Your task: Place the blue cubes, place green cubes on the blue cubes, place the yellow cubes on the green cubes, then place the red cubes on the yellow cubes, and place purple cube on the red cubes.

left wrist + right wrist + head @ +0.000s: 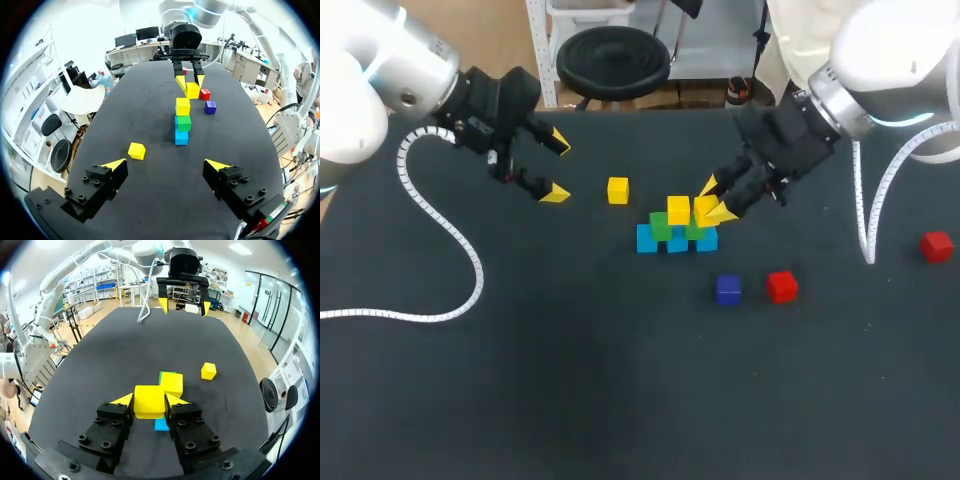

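Head view: right claw (714, 199) seemingly half-hides yellow cube (701, 208).

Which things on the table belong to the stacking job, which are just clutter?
Job: blue cubes, green cubes, stacked yellow cube, yellow cube in right gripper, loose yellow cube, red cubes, purple cube.
Clutter: only a white cable.

Stack (677, 228): row of cubes, more cubes on it
Single cube (618, 190): left of stack, slightly behind
Cube pair (728, 290): before stack, rightward
Outlying cube (936, 245): well right of stack
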`<state>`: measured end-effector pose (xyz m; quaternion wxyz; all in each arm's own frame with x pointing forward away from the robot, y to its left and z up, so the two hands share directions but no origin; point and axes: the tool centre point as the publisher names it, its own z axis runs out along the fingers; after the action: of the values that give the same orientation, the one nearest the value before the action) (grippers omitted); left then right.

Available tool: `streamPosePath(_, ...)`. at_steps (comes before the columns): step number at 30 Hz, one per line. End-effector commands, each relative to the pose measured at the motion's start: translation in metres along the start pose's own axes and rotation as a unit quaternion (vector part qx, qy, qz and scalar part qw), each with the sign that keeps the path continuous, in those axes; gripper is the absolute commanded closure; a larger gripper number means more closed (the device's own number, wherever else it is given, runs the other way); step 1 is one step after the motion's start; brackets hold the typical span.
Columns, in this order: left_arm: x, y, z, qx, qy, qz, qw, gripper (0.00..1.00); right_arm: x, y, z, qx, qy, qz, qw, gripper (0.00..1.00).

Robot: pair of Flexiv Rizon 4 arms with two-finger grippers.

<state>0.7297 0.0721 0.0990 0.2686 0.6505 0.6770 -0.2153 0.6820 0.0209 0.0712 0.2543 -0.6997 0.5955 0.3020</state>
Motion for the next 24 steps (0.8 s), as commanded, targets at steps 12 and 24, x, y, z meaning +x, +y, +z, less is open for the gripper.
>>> streamPosePath(12, 0.0005, 0.0010, -0.0003, 0.001, 0.000, 0.001, 1.000, 0.00, 0.0021, -0.0138, 0.0037, -0.012, -0.007, -0.004, 1.000, 1.00)
streamPosePath(24, 0.0005, 0.0010, -0.0003, 0.001, 0.000, 0.001, 1.000, 0.00, 0.0009, -0.0153, 0.0054, -0.019, -0.002, -0.002, 1.000, 1.00)
